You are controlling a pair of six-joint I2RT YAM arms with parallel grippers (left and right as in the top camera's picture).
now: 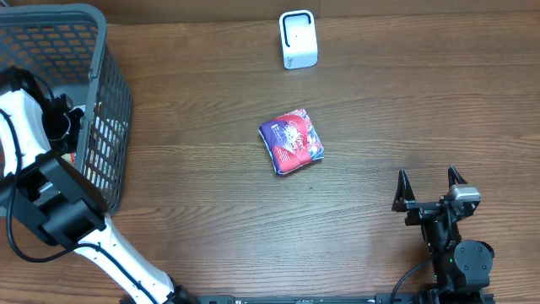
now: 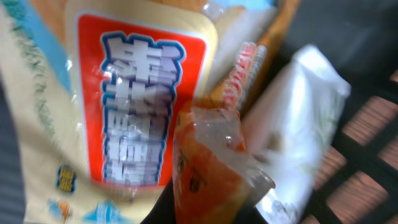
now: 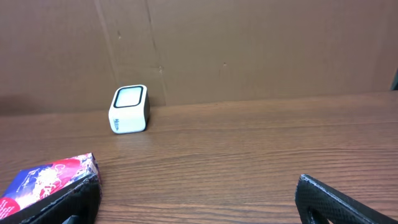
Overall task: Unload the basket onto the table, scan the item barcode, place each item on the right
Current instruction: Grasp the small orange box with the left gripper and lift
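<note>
Overhead: left arm [image 1: 21,127] in grey basket [image 1: 114,93] at worktop's left edge, purple packet [image 1: 292,141] mid-worktop, scanner [image 1: 298,40] by far edge, right gripper [image 1: 428,177] near-right corner. Left wrist: left gripper closed, orange sachet [image 2: 205,168] close up on yellow bag [image 2: 124,99], can't tell if held. Right wrist: fingers [image 3: 336,199] spread wide, empty.

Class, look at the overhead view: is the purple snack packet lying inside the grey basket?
No, the packet lies on the open table, well apart from the basket at the left.
</note>
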